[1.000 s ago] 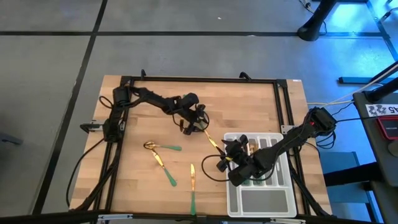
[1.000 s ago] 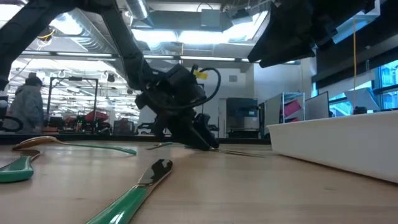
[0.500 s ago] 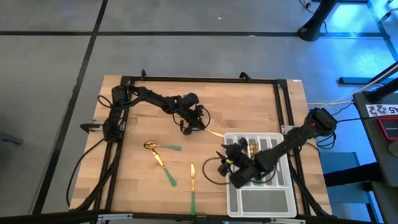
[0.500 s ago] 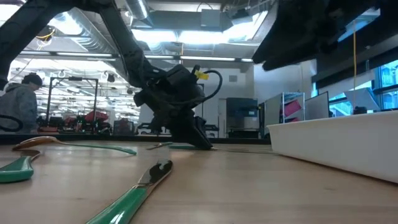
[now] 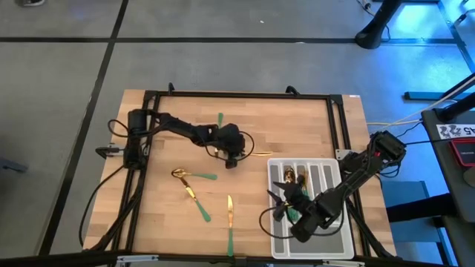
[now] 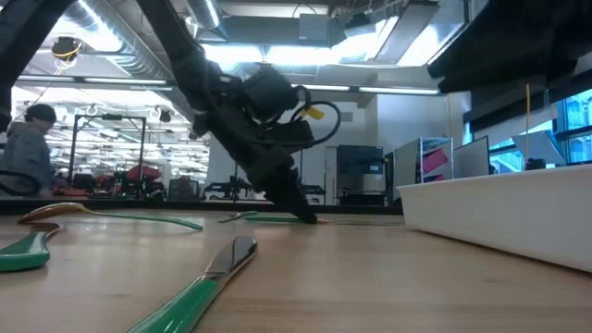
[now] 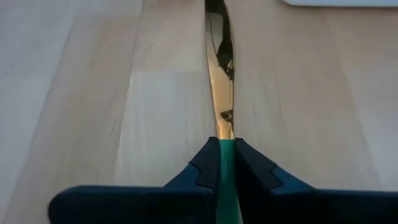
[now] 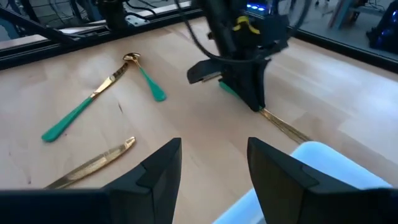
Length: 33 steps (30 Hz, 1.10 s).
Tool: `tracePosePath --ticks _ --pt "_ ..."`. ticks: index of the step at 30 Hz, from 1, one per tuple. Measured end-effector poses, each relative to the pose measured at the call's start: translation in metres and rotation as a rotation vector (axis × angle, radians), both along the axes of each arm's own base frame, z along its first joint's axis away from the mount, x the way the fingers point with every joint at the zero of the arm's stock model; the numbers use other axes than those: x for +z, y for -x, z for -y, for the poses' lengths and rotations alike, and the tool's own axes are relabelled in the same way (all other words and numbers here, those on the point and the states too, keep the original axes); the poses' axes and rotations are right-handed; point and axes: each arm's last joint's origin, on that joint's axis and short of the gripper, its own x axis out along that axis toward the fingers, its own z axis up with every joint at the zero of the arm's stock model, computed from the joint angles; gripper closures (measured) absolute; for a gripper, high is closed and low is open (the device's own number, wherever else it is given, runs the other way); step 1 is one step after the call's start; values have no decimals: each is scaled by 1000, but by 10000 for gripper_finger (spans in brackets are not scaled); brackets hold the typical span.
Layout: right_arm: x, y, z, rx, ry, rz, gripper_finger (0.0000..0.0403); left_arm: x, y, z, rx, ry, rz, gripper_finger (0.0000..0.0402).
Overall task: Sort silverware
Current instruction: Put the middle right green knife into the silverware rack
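Note:
My left gripper (image 5: 232, 153) is at mid-table, shut on a knife (image 5: 254, 154) with a gold blade and a green handle; the blade points toward the pale grey tray (image 5: 308, 243). My right gripper (image 8: 214, 171) hovers open above the tray's left part, nothing between its fingers. Three more pieces of silverware lie flat on the wood: a spoon (image 5: 189, 176), another piece (image 5: 197, 202) and a knife (image 5: 229, 222). A further green handle (image 5: 220, 119) lies beyond the left arm. Some silverware (image 5: 295, 177) lies in the tray's slots. My left gripper pinches the knife's green handle (image 7: 227, 158) between its two fingers, right where it meets the blade (image 7: 219, 81). The fingers (image 6: 301, 211) slant down from the table's left and lie along the knife. The blade lies flat on the table, ahead of the fingertips.
The tray's white wall (image 6: 499, 211) rises at the near right. A black frame rail (image 5: 237, 95) runs around the wooden table. Bare wood lies between the left gripper and the loose pieces. A person (image 6: 23, 148) shows in the room behind.
My left gripper has shut on the knife and rolled, and its arm has swung toward the near edge. The knife has turned about on the table: its blade pointed slanting at the near right and now points straight at the right edge. My right gripper has moved nearward over the tray.

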Motion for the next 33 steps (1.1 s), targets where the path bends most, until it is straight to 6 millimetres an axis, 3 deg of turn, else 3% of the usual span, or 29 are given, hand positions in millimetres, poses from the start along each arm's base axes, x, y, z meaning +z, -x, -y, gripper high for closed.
tracePosePath --ticks 10,19,22,29,33 --pt "-7 3 5 -14 16 -6 221 27 -1 35 30 58 51 357" --pt "-7 3 5 -16 29 -8 221 30 -2 36 26 85 58 212" --pt "-7 3 5 -16 28 -8 221 25 1 47 11 73 34 182" --pt "-6 3 5 -19 32 -3 221 4 23 106 140 -147 172 181" --pt "-6 3 5 -27 41 14 221 -12 41 111 313 -50 228 194"
